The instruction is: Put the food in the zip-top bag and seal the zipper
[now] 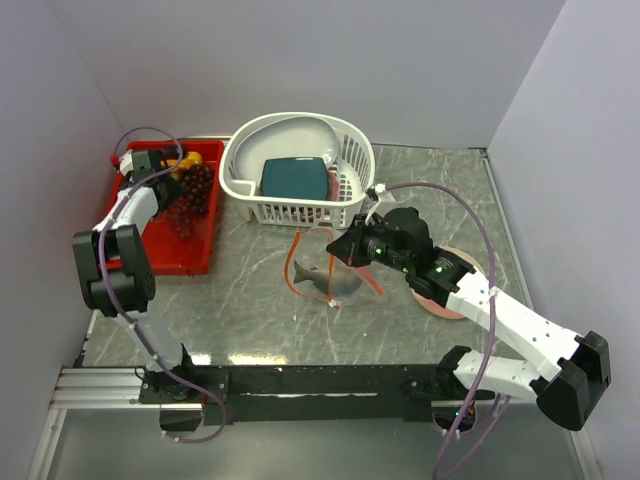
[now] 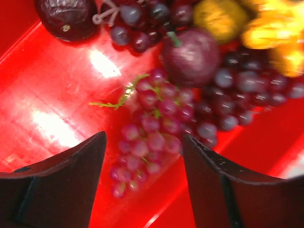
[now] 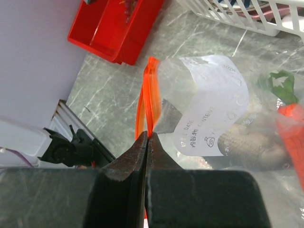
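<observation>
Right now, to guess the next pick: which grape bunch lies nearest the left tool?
The lighter pinkish-red bunch with the green stem, framed by the open left tool; the darker purple bunches sit farther off in the red bin.

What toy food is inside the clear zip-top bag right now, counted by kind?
Grey toy fish: 1
Orange toy carrot with green leafy top: 1
Total inside the clear crinkly plastic zip-top bag: 2
</observation>
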Motion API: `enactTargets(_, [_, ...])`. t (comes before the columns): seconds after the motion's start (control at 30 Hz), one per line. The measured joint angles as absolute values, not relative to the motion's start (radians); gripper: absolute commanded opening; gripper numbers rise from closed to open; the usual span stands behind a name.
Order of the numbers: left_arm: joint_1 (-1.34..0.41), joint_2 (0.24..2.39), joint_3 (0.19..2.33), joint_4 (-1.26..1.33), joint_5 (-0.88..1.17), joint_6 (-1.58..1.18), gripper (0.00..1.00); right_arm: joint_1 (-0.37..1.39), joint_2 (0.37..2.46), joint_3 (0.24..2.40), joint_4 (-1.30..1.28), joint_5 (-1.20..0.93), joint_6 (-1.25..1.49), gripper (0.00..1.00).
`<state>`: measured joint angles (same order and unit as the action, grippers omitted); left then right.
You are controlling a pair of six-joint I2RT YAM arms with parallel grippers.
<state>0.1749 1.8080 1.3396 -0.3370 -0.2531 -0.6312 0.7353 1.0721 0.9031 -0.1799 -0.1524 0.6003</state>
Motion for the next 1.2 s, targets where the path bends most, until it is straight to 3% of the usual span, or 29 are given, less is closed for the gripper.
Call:
enactTargets(0.47, [0.316,1.854,1.244,-0.298,-0.201,-0.815,0.48,0.707,1.084,0.877,-0.165,-0.23,0.601,0.0])
enactTargets(1.2, [0.309,1.964,1.304,-0.286,-0.266,-1.017,0.43,0.706,1.091,0.875,-0.149,-0.259,0.601,0.0])
